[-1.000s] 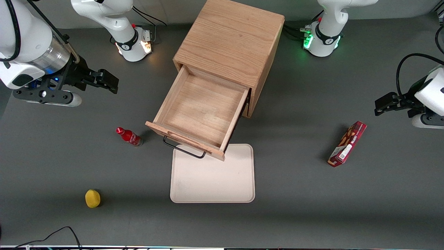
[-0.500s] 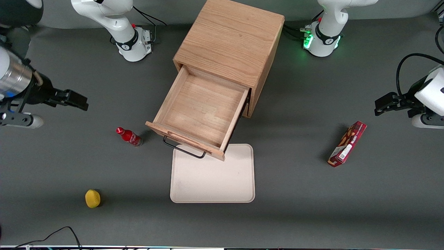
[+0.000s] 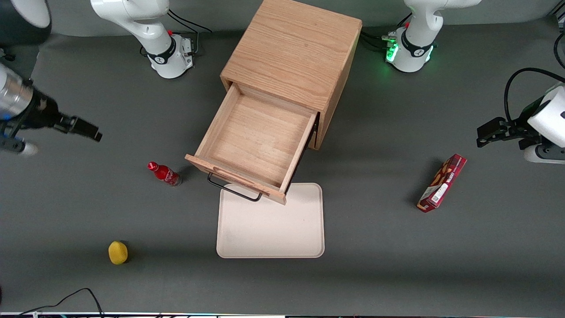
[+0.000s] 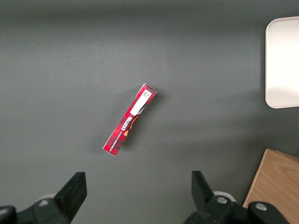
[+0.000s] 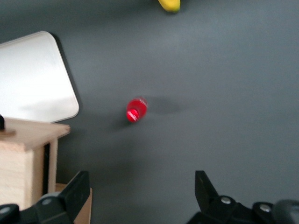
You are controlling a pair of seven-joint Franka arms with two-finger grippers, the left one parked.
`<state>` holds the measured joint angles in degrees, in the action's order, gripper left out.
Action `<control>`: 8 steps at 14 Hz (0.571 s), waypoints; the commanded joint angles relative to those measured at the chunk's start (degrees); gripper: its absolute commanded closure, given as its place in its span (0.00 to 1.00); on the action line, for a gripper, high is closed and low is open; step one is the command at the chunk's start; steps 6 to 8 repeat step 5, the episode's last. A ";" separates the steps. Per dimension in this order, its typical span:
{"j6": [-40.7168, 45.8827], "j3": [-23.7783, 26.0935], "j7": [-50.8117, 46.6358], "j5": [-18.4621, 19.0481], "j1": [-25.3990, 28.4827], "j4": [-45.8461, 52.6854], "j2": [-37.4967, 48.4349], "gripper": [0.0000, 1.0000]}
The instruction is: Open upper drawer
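Observation:
The upper drawer (image 3: 258,141) of the oak cabinet (image 3: 291,48) stands pulled far out, with nothing inside it. Its thin black wire handle (image 3: 234,191) hangs at the front, over the edge of a tray. The lower drawer is hidden beneath it. My right gripper (image 3: 86,129) is open and holds nothing. It hovers well away from the drawer, toward the working arm's end of the table and farther from the front camera than the red bottle. In the right wrist view the gripper (image 5: 142,186) has its fingers wide apart over bare table, with a corner of the drawer (image 5: 28,144) beside it.
A small red bottle (image 3: 164,173) stands beside the drawer front, also seen as the red bottle (image 5: 135,109). A yellow fruit (image 3: 118,252) sits nearer the front camera. A white tray (image 3: 270,223) lies in front of the drawer. A red box (image 3: 442,183) lies toward the parked arm's end.
My right gripper has drawn back from the cabinet toward the working arm's end of the table. The drawer, bottle and tray have not moved.

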<state>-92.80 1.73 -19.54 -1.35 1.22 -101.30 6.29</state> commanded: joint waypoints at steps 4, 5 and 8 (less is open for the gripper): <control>0.24 -0.76 0.38 1.26 0.19 -2.61 3.57 0.00; 2.17 -0.76 0.38 1.26 0.19 -0.50 2.42 0.00; 2.17 -0.76 0.38 1.26 0.19 -0.50 2.42 0.00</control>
